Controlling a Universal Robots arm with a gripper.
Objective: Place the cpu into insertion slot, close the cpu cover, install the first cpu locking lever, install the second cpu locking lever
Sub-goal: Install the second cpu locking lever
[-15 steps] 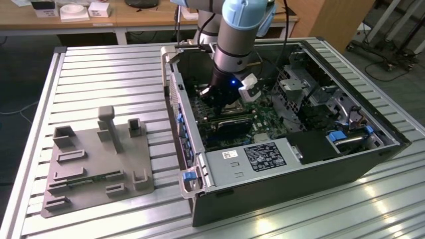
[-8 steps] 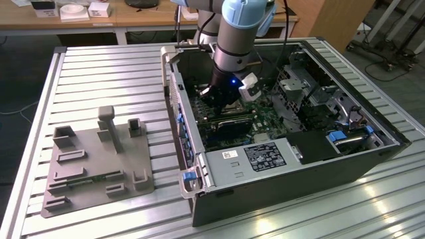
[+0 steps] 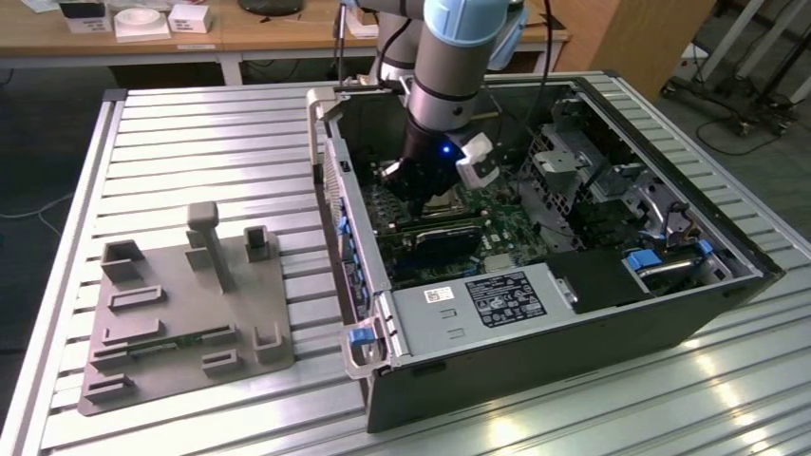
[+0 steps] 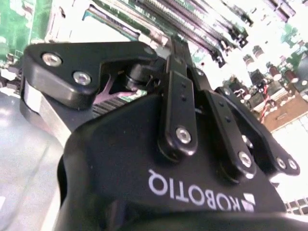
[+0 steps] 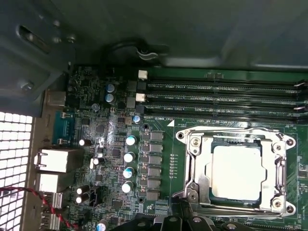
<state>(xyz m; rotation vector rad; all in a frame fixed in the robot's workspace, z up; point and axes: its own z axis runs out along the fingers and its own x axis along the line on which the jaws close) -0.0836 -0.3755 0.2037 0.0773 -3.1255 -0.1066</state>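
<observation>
In the first wrist view the cpu (image 5: 239,172) lies flat in the insertion slot (image 5: 214,199), its silver-grey top facing up. The cpu cover (image 5: 194,161), a silvery frame with a cut-out centre, lies down around the chip. Thin metal levers run along the frame's edges; I cannot tell whether they are latched. In the exterior view my gripper (image 3: 424,183) reaches down into the open computer case (image 3: 507,370), just over the motherboard near the socket. Its black tip (image 5: 185,222) shows beside the socket's edge. The second wrist view shows the gripper's black body (image 4: 159,159) over the memory slots (image 4: 202,19).
Long black memory slots (image 5: 226,98) run beside the socket, and capacitors (image 5: 129,156) stand on its other side. A white-labelled grey box (image 3: 488,304) and the case walls hem in the board. A grey fixture plate (image 3: 178,323) lies at the exterior view's left on the slatted table (image 3: 203,142).
</observation>
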